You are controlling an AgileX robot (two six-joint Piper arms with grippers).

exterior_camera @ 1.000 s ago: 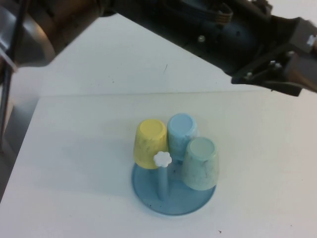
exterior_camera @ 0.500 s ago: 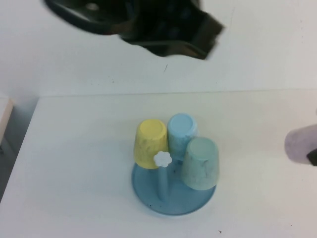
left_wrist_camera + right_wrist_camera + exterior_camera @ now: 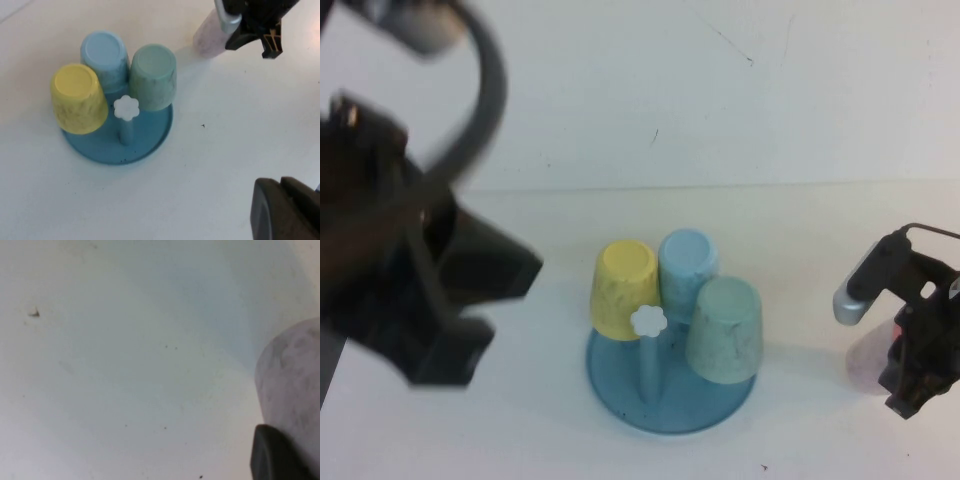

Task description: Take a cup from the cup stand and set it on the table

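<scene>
The right tool [image 3: 910, 375], clamped on the pale pink tapered plastic cup [image 3: 868, 362], holds it low over the white table [image 3: 470, 430] for placing, while the left tool [image 3: 285, 210], fingers together, moves away to the left.

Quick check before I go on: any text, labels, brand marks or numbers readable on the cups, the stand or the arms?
None readable. The pink cup in the right pincer, the yellow cup, blue cup, green cup, cup stand and table are all unmarked. The left pincer shows no lettering.
</scene>
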